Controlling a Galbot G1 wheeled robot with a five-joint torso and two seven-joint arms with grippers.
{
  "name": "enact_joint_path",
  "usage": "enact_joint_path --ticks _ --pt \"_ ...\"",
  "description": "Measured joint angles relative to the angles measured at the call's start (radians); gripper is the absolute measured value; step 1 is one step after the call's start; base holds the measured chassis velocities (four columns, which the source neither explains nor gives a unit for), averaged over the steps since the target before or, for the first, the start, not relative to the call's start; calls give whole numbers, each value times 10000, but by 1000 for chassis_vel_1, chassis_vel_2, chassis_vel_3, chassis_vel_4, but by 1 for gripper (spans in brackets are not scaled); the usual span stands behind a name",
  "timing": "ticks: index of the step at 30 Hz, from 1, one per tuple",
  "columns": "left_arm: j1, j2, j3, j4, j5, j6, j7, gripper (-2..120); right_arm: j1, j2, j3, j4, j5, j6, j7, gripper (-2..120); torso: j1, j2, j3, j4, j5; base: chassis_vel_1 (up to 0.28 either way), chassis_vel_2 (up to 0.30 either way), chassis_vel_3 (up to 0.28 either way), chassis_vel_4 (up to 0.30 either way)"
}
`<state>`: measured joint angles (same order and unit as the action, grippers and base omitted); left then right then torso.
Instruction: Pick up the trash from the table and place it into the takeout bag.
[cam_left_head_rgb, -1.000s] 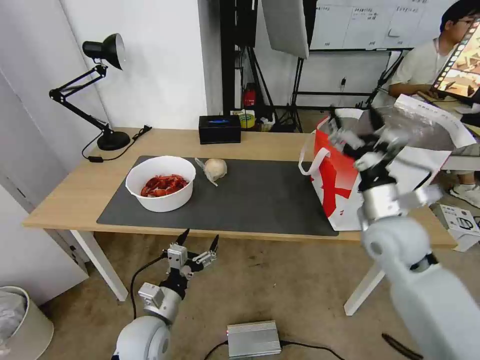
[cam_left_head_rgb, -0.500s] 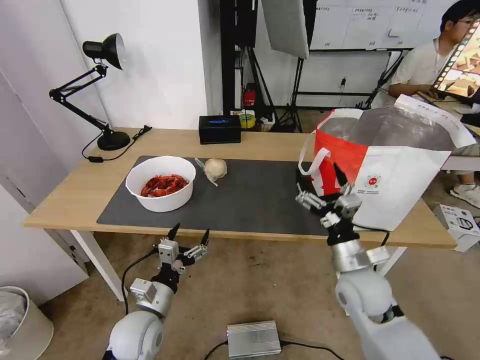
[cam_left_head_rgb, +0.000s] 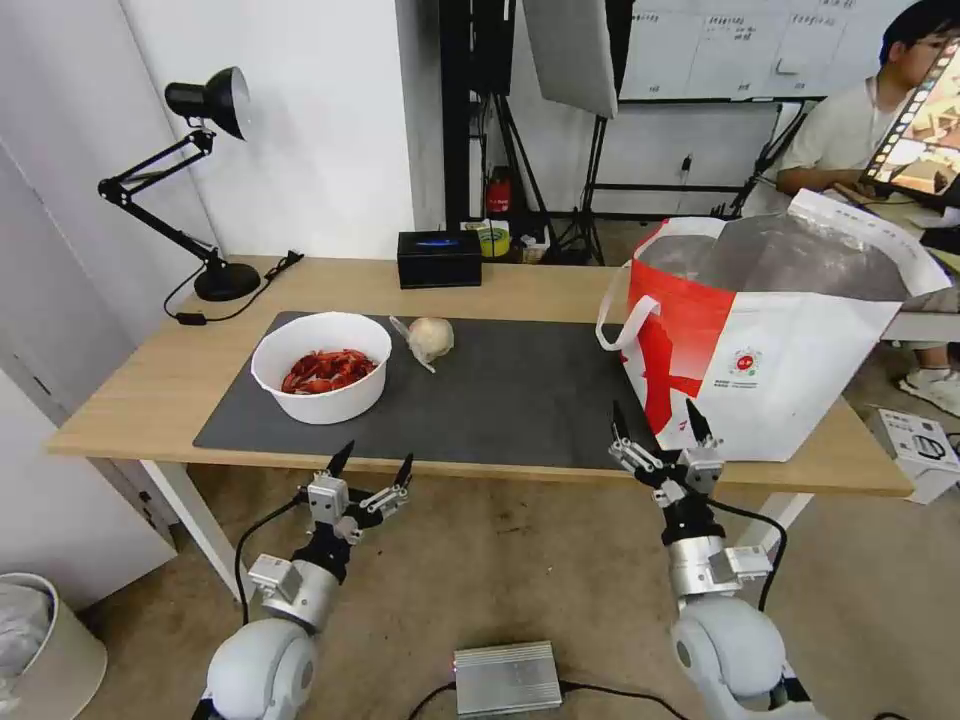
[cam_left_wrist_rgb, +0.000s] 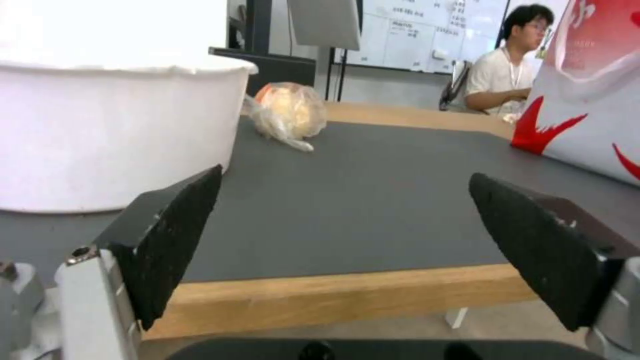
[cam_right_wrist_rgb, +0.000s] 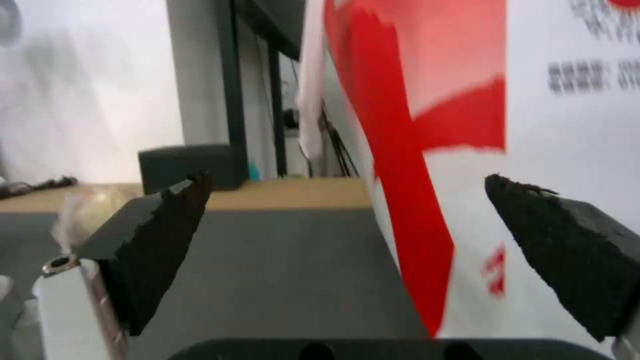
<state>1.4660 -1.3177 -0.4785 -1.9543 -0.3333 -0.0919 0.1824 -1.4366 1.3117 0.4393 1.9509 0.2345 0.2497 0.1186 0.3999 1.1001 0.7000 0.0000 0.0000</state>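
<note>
A white round bowl (cam_left_head_rgb: 320, 380) of red crayfish shells sits on the dark grey mat (cam_left_head_rgb: 500, 400) of the table (cam_left_head_rgb: 130, 395). To its right lies a beige lump in clear wrap (cam_left_head_rgb: 430, 339). The white-and-red takeout bag (cam_left_head_rgb: 780, 340) stands open at the table's right end. My left gripper (cam_left_head_rgb: 371, 464) hangs open at the table's front edge, in front of the bowl (cam_left_wrist_rgb: 113, 135) and the lump (cam_left_wrist_rgb: 290, 112). In front of the bag (cam_right_wrist_rgb: 507, 150), low by the front edge, my right gripper (cam_left_head_rgb: 655, 418) is open and empty.
A black desk lamp (cam_left_head_rgb: 205, 180) stands at the table's back left and a small black box (cam_left_head_rgb: 439, 258) at the back middle. A silver box (cam_left_head_rgb: 507, 677) lies on the floor between my arms. A white bin (cam_left_head_rgb: 45, 640) stands at the lower left.
My right arm has come down from over the bag's mouth to the table's front edge. My left gripper has moved a little higher and to the left.
</note>
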Motion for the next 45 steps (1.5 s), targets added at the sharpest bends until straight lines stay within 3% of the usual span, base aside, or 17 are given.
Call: enact_joint_path --ticks 28,45 --pt "-133 90 -77 117 -179 49 -11 100 -262 259 -285 -260 -216 -293 -3 100 0 -1 0 0 0 0 0 0 0" --pt "31 51 -171 80 -139 53 -48 100 1283 -91 -1548 -520 638 -67 -394 100 1 -1 1 0 0 0 0 0 0"
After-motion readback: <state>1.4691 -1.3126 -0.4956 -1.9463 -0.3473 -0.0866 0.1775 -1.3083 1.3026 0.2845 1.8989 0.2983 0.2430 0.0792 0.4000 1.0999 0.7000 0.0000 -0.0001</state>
